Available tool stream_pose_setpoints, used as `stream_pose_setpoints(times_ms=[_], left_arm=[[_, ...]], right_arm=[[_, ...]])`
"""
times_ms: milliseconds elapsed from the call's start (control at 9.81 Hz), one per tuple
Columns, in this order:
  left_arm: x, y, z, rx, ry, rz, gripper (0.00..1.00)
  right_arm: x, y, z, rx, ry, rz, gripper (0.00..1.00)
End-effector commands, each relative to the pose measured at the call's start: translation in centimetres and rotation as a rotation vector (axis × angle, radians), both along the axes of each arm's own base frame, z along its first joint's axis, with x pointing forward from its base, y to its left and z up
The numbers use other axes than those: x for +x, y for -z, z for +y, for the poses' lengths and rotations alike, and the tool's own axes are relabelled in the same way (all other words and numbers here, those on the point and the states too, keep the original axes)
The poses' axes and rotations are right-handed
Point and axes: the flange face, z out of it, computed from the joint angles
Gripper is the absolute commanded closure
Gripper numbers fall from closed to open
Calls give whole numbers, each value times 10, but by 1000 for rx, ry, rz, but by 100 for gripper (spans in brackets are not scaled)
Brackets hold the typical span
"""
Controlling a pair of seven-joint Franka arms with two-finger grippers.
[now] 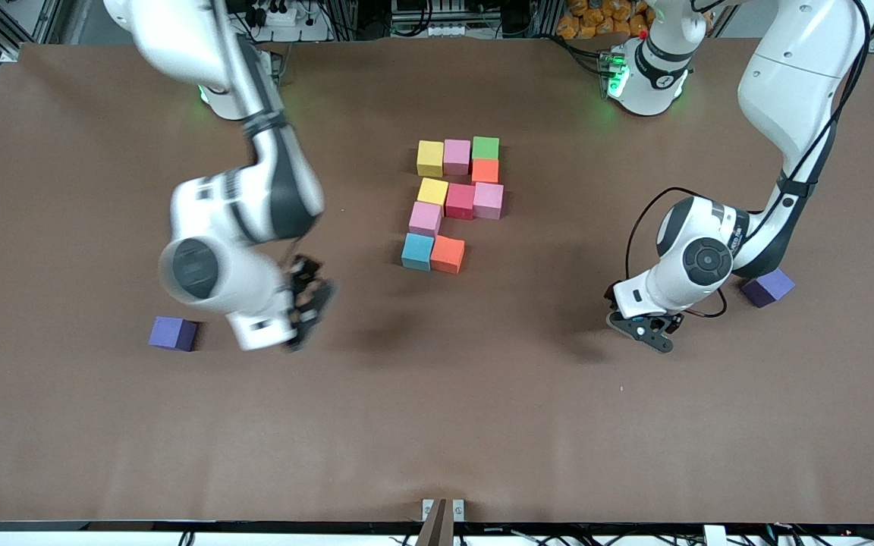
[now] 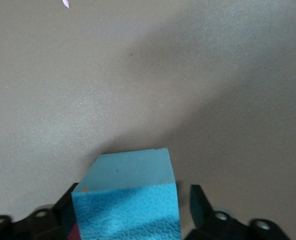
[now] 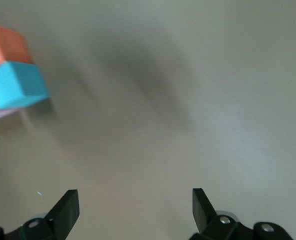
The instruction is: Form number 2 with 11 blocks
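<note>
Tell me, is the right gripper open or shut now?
Open: the right gripper shows both fingers wide apart, with only the bare table between them and nothing held.

Bright even overhead light, soft shadows — right arm (image 1: 243,250) motion-blurred.

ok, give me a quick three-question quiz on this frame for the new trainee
1. True or false: the right pincer holds a block.
2. How many blocks make up the figure at mid-table so far?
3. What sits inside the left pincer? A: a purple cube. B: a blue block. C: nothing.

Key: 1 false, it is open with nothing in it. 2 ten. 3 B.
</note>
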Motion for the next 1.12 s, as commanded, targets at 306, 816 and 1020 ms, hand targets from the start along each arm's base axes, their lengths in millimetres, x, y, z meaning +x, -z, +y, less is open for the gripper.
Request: stream_pose_setpoints(times_ms=[306,816,1020], left_arm=[[-6,-41,-34,-5,-98,-46,100],[-43,-76,-132,-42,-568,-7,100],[-62,-74,-163,-25,-795,20,100]], right_arm=[[25,10,-251,45,152,12,0],[0,41,-340,-3,653,127,0],[1,48,-317,-33,841,187,0]])
